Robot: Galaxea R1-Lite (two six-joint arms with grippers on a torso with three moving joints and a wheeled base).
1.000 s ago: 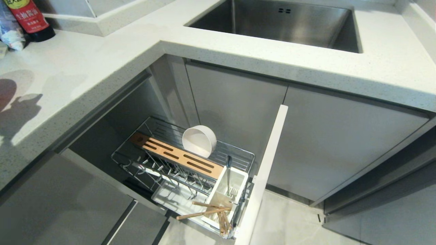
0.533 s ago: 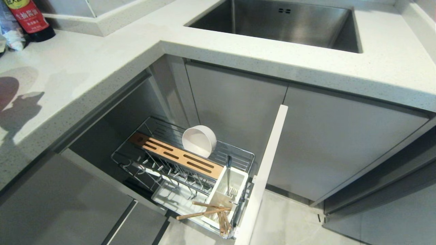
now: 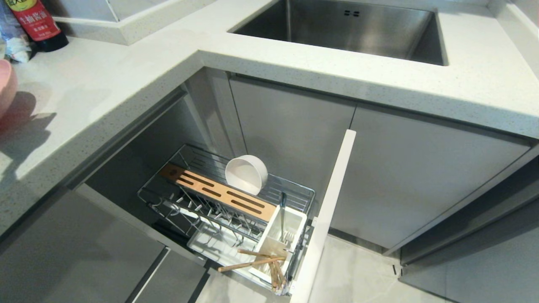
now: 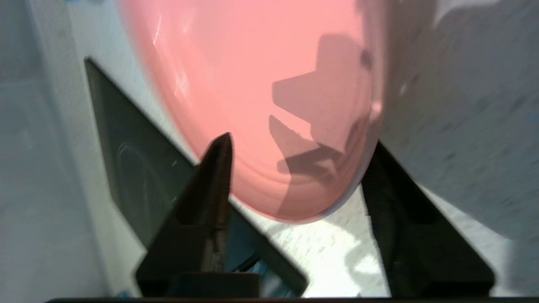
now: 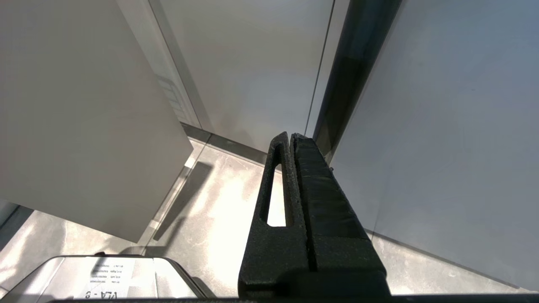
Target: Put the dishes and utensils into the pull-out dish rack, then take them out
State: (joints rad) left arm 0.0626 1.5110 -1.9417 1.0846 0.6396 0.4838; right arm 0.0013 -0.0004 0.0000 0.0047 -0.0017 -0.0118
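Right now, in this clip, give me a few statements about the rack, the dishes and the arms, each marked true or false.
1. The small white bowl sits in the pull-out dish rack, tipped on its side behind the wooden strip. True.
2. The pink plate stands in the rack's plate slots. False: it is over the countertop, at the head view's left edge.
3. The chopsticks lie at the utensil caddy end of the rack. True.
4. The left gripper is clamped shut on the plate. False: its fingers stand apart, with the plate's rim between them.
5. The right gripper hangs shut beside the cabinet fronts. True.
6. The sink holds stacked bowls. False: none show in it.
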